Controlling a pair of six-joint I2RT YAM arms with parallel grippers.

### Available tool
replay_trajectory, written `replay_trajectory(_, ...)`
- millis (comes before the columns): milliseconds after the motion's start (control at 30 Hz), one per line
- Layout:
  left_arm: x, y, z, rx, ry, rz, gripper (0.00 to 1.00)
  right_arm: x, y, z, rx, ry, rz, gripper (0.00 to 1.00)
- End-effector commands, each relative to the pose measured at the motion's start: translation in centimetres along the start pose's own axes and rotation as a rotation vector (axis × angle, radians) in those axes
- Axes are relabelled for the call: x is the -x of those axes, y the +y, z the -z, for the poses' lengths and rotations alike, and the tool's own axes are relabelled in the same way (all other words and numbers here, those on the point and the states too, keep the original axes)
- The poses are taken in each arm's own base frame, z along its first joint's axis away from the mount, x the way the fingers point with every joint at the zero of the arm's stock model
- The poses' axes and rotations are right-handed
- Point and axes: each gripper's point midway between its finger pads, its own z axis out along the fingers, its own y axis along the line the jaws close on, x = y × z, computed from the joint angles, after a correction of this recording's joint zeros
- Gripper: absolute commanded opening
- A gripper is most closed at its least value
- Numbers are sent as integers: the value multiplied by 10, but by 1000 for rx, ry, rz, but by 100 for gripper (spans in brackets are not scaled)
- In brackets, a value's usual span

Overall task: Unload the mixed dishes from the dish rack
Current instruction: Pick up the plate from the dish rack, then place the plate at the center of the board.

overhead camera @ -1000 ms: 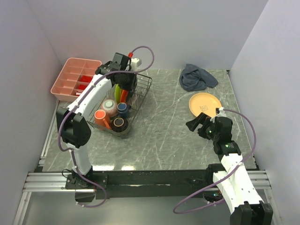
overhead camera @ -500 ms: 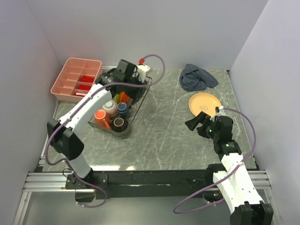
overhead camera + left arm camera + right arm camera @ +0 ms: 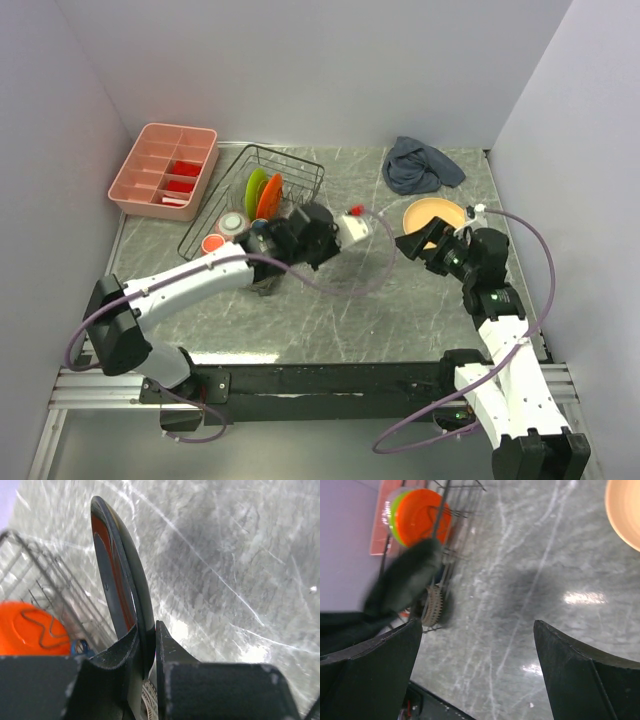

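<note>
Above the table (image 3: 400,310) — black plate (image 3: 117,570) clamped in left claw (image 3: 146,630).

Bright overhead light, glare, motion blur.

Not spotting any readable text, labels, brands or numbers in any view, only catching some faint whitish marks on the pink tray (image 3: 385,525) from the right wrist camera, and they're blurring way too much to read
</note>
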Motion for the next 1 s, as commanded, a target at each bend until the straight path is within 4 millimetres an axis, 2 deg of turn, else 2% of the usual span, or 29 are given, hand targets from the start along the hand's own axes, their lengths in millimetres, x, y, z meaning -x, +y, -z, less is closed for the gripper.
replay_trajectory(0,38,4,8,173,-166,-174,1,23,39,9,104,-29,16,100)
replay_trajectory(33,45,-2,9,206,-193,-195,1,25,41,10,104,-29,9,100)
replay_trajectory(67,37,-8,5,211,-181,-218,1,27,43,10,99,-29,3,100)
replay_trajectory(167,36,-21,0,261,-183,-292,1,28,44,8,91,-8,-9,100)
replay_trajectory(233,38,-30,-2,276,-190,-340,1,25,43,8,86,13,-24,100)
replay_trajectory(267,32,-32,-6,285,-171,-358,1,23,41,6,81,23,-32,100)
replay_trajectory(300,38,-35,-7,293,-193,-374,1,22,41,5,81,33,-37,100)
replay_trajectory(433,39,-58,-17,279,-191,-442,2,10,35,-3,64,101,-62,100)
replay_trajectory(567,42,-72,-25,271,-202,-484,1,0,32,-10,45,142,-85,96)
replay_trajectory(800,43,-87,-40,253,-197,-517,2,-11,23,-22,-17,187,-118,92)
replay_trajectory(967,39,-88,-47,270,-183,-531,2,-37,5,-34,-82,303,-116,86)
